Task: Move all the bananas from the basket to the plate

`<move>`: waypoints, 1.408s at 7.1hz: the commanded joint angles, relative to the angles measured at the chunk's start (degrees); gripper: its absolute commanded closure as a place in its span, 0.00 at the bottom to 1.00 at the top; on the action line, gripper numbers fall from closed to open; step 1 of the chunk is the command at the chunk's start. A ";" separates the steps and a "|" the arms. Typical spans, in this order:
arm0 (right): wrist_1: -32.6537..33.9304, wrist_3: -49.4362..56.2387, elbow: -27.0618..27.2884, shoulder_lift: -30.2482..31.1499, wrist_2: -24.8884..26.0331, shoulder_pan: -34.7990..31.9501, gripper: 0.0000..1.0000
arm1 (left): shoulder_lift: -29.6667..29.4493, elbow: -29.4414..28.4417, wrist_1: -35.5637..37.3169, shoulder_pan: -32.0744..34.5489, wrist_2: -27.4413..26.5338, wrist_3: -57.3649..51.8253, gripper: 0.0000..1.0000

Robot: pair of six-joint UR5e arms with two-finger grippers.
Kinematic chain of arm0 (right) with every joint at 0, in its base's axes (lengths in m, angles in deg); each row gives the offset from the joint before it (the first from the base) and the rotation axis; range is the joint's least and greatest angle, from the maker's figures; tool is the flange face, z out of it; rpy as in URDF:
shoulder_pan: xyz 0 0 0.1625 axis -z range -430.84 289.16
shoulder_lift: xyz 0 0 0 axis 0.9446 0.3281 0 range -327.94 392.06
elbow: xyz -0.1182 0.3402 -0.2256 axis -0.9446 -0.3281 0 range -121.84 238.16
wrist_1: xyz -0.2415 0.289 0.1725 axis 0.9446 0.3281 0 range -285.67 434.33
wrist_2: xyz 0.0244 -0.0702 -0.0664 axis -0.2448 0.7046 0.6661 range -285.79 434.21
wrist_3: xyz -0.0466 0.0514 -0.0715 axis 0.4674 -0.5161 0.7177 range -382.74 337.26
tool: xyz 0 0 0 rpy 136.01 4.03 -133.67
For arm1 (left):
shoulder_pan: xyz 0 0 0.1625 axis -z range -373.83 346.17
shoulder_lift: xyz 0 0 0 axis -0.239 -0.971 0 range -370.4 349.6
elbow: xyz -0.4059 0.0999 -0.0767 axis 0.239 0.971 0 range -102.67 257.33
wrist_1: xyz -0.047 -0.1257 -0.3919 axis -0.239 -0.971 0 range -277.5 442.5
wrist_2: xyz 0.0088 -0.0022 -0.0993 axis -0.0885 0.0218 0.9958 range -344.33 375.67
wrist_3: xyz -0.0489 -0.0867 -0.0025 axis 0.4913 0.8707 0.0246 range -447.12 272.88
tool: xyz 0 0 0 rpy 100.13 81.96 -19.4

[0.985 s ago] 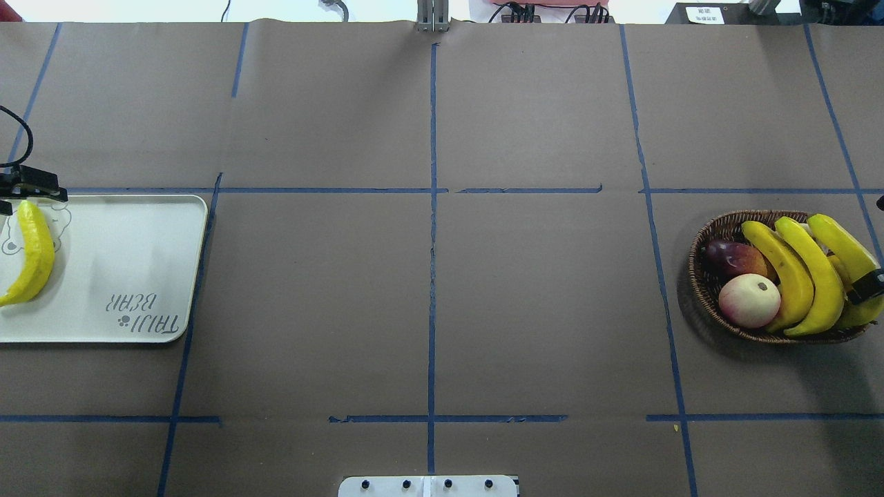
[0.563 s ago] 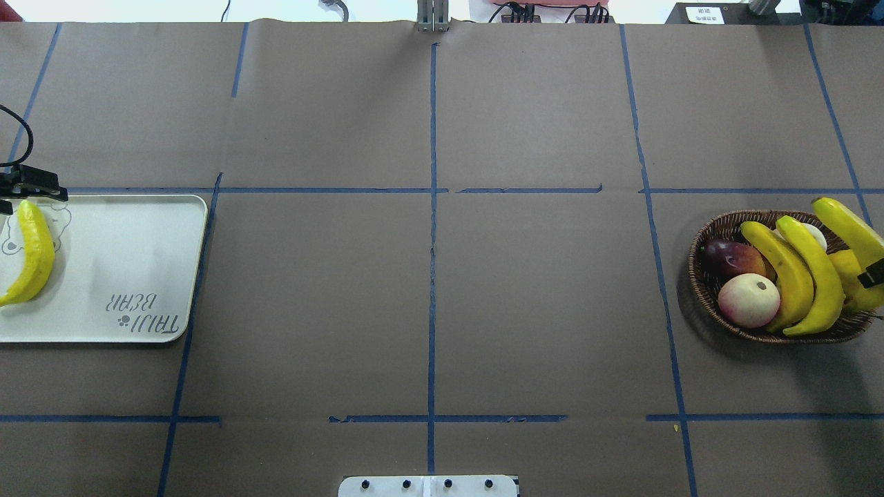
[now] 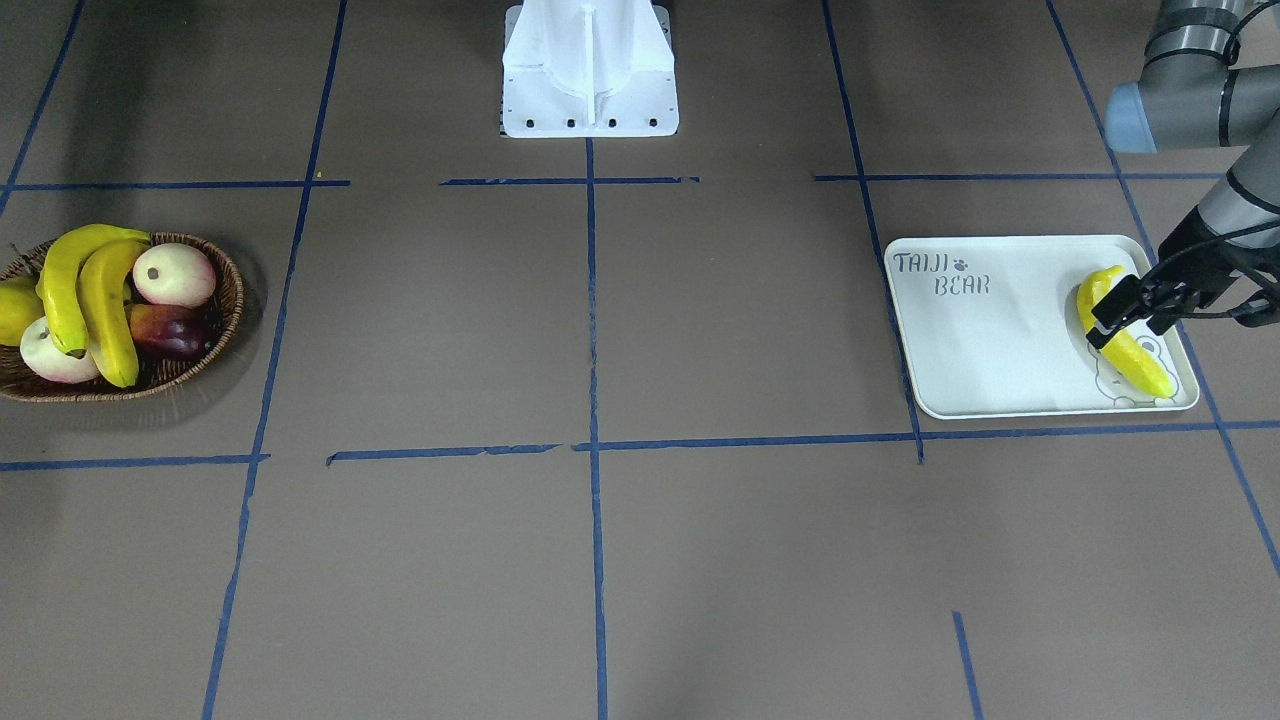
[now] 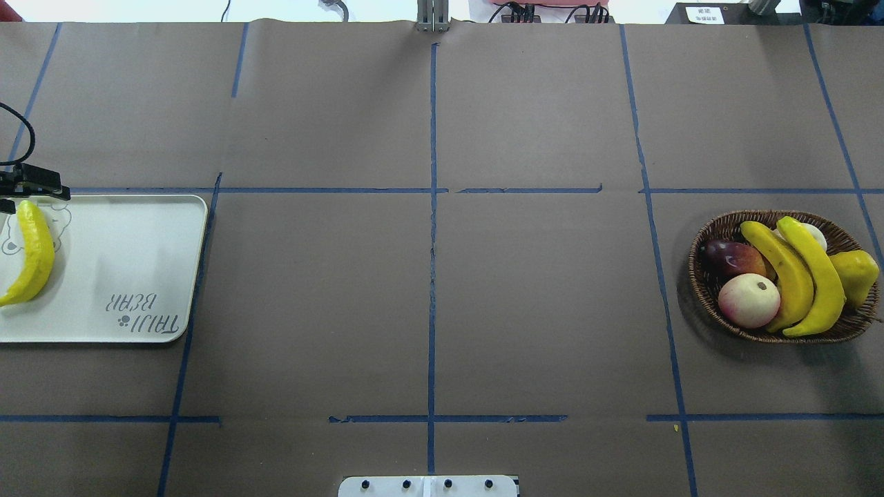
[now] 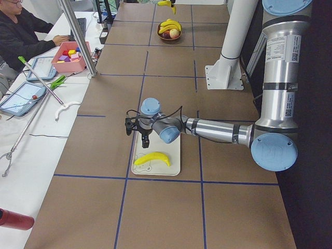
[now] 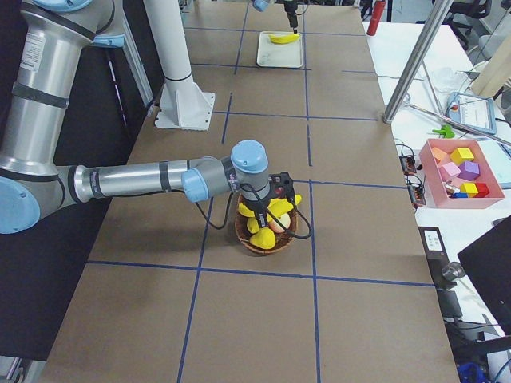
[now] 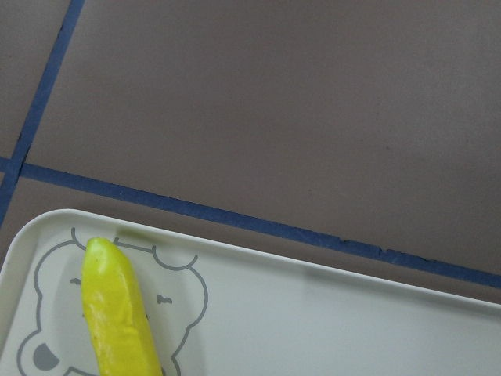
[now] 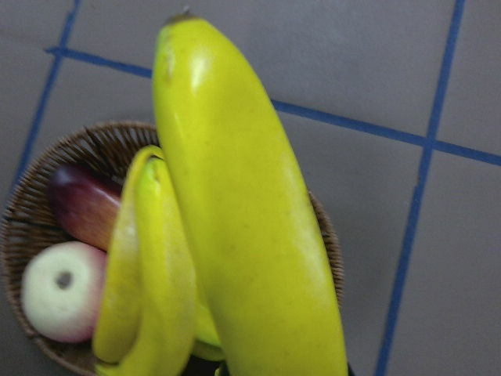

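Note:
The wicker basket [image 4: 697, 276] at the right holds two bananas [image 4: 818, 276] lying side by side; it also shows in the front view [image 3: 232, 300]. A third banana [image 8: 250, 219] fills the right wrist view, lifted above the basket. My right gripper [image 6: 275, 191] is shut on it and lies outside the overhead view. The off-white plate [image 4: 138, 262] at the left bears one banana [image 4: 34, 255] over the bear drawing. My left gripper [image 3: 1135, 312] hovers open just above that banana's far end.
The basket also holds a pink-white apple [image 4: 749, 300], a dark purple fruit [image 4: 732, 257], a yellow fruit [image 4: 856, 276] and a white fruit. The robot's white base [image 3: 590, 70] stands at the table's middle front. An operator's side table with a pink box [image 5: 70, 54] lies beyond.
My right gripper has lifted its banana up and out of the overhead view, which uncovers the yellow fruit in the basket. The left gripper and the banana on the plate have not moved.

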 commanded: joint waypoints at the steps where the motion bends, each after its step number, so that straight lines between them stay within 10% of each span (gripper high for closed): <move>1: 0.52 -19.69 0.08 -11.00 -12.71 0.05 1.00 | -3.31 0.62 -0.47 -0.83 0.14 8.22 0.01; 3: -0.18 -49.02 -0.18 -27.57 -13.91 13.08 0.99 | -10.67 3.17 -0.74 -4.42 2.67 23.20 0.01; 5: -0.27 -69.12 -0.54 -39.67 -0.27 28.54 0.99 | -18.34 2.83 -5.97 -10.55 2.43 40.79 0.01; 10: -4.11 -71.58 -0.88 -44.28 17.55 50.58 0.98 | -30.12 2.91 -14.54 -18.91 1.99 46.23 0.01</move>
